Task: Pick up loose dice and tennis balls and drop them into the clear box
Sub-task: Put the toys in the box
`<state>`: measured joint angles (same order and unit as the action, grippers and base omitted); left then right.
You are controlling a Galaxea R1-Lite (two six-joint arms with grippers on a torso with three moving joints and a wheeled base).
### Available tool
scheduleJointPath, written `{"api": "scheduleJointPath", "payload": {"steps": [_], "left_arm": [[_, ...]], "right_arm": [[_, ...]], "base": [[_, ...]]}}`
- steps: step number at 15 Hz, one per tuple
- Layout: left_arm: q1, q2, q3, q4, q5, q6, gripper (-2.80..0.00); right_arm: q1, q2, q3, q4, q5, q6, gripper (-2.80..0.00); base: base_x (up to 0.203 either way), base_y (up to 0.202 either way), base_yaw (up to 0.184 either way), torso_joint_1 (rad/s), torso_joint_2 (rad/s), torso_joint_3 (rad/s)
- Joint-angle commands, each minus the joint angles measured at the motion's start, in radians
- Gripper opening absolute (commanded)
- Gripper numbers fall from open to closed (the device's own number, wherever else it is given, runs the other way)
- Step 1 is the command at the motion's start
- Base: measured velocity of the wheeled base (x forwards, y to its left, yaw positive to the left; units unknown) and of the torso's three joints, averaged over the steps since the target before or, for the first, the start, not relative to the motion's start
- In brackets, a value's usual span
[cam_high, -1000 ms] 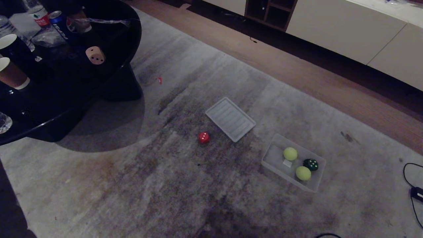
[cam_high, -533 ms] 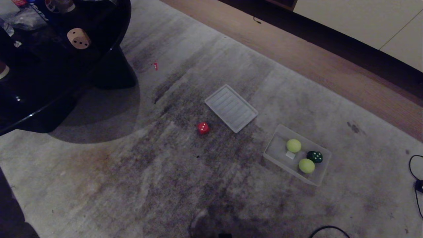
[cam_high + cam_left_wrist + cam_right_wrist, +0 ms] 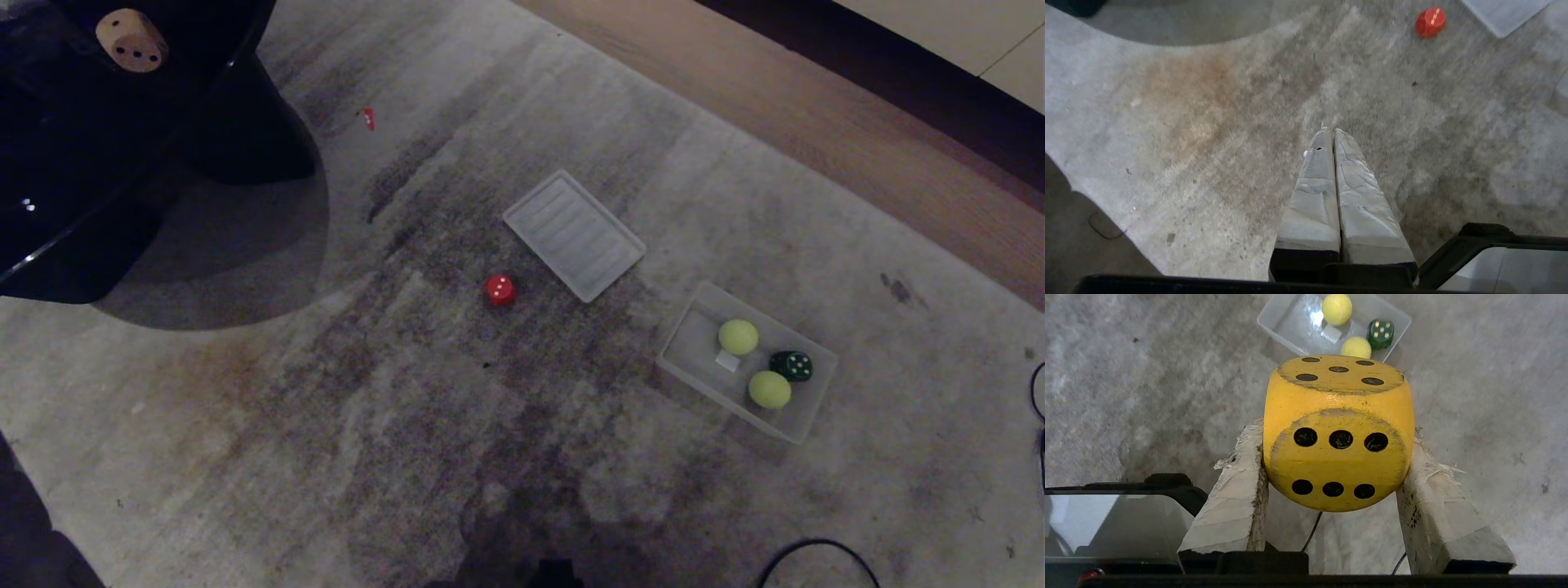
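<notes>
Tilting downward, your head camera shifts the whole scene up-frame; nothing itself moves. Your right gripper (image 3: 1333, 457) stays clamped on the yellow die (image 3: 1337, 433). Your left gripper (image 3: 1333, 132) is closed, empty. Red die (image 3: 500, 289) lies left of the clear box (image 3: 694, 359).

Head view dim; wrist views brighter, slightly blurred.

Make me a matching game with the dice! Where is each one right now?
Things:
1. yellow die
2. red die
3. cream die
4. green die

Places:
A. on the black table
B. inside the clear box
C. held in the right gripper
D. on the carpet beside the ribbed lid

Pairs: 1-C, 2-D, 3-A, 4-B
</notes>
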<state>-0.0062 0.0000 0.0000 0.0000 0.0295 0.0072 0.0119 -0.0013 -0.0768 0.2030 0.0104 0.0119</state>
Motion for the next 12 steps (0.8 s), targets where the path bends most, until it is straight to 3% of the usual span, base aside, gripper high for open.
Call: {"api": "scheduleJointPath", "payload": {"steps": [1,7,12], "left_arm": [[0.000,0.002,0.002,0.000,0.001,-0.001,-2.80],[0.000,0.002,0.002,0.002,0.001,0.000,-2.80],[0.000,0.002,0.002,0.002,0.006,-0.026,-2.80]], "right_arm": [[0.000,0.001,0.000,0.001,0.000,0.000,-2.80],[0.001,0.001,0.000,0.001,0.002,-0.006,-2.80],[0.000,0.001,0.000,0.001,0.002,-0.004,-2.80]], "base": [[0.000,0.000,0.000,0.001,0.01,-0.194],[0.000,0.000,0.000,0.002,0.00,-0.199],[0.000,0.000,0.000,0.001,0.00,-0.041]]}}
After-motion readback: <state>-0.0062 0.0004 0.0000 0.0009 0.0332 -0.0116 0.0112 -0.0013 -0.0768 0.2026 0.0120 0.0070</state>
